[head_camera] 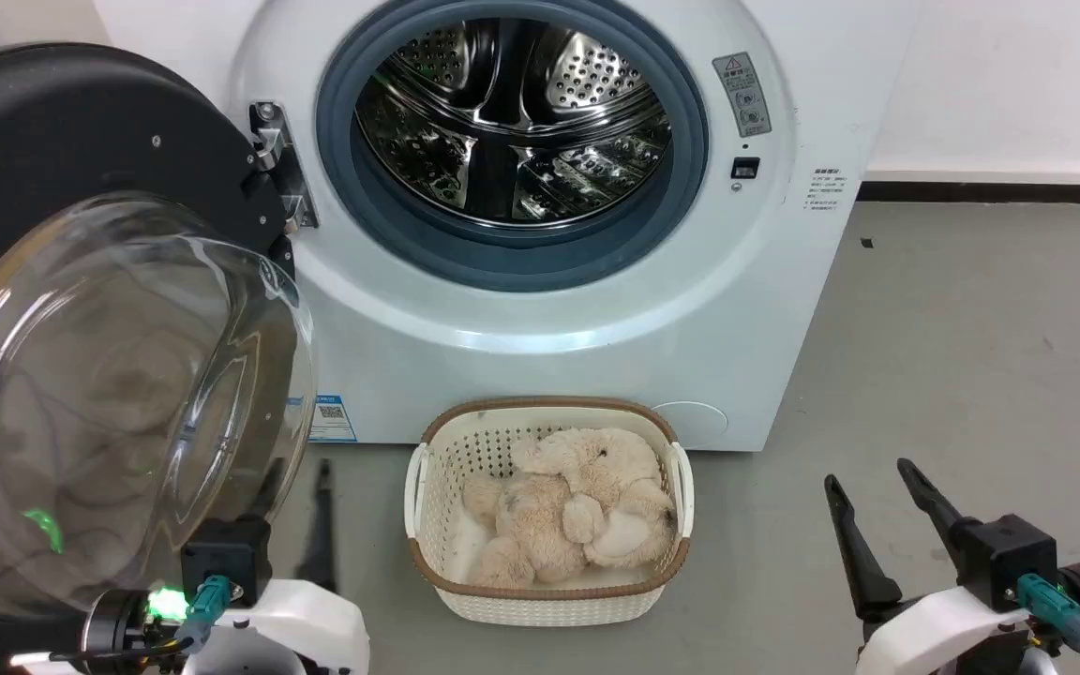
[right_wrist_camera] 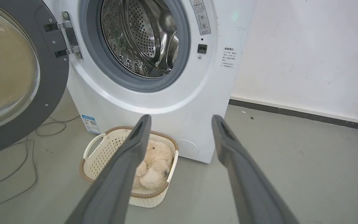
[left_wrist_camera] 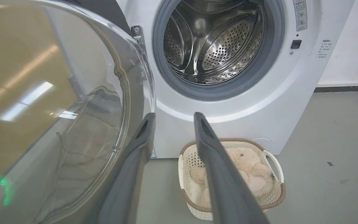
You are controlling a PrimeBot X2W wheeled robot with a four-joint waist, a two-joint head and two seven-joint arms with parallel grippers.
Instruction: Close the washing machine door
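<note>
Plainly, left fingers [left_wrist_camera: 219, 174] and right fingers [right_wrist_camera: 241, 174] gape empty; blue sticker [head_camera: 332, 419] (QR code) unreadable.

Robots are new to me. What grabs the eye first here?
The washing machine door, black-rimmed with a bulging glass bowl, stands wide open at left. Beside it the washing machine bares its steel drum. A white basket holding a plush toy sits on the floor before it.
</note>
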